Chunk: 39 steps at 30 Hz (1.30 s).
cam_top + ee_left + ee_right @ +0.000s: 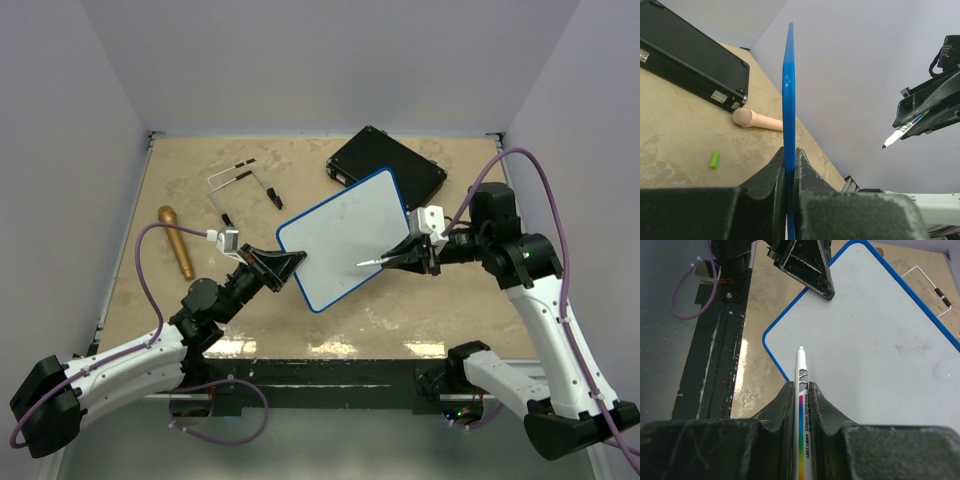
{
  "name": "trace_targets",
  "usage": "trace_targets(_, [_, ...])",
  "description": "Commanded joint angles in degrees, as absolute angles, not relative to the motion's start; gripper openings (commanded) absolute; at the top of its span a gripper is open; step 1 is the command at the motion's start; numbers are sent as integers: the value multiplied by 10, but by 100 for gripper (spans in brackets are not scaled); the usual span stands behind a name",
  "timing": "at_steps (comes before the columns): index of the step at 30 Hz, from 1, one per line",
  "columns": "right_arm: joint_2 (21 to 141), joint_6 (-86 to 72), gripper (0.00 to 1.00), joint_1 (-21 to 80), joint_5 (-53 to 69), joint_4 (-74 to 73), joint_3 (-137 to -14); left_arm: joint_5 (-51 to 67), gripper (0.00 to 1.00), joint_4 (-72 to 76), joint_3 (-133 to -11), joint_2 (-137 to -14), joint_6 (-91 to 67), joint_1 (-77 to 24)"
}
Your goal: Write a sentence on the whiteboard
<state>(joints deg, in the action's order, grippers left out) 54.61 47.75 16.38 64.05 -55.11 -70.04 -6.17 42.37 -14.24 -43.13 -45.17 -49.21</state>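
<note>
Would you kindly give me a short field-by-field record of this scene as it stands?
left gripper: shut on the whiteboard at its edge
right gripper: shut on a marker, tip aimed at the board, not touching
board face: blank apart from faint smudges
sentence: not yet written
table: black case, green cap, gold stick
</note>
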Motion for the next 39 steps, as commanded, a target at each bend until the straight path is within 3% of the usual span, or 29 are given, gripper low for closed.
trace_targets(1, [545,479,0,165,654,-550,-721,-59,0,529,-154,-418,-451,-494])
trace_targets(19, [572,455,0,181,664,-520,-759,-66,0,562,-158,-449,-461,-495])
trace_targets(26, [594,403,0,254,600,-464,-783,-65,0,569,-171,-466,-458,-496])
trace_targets(39, [592,383,0,271,551,-425,-764,-61,0,563,-163,-458,-444,-496])
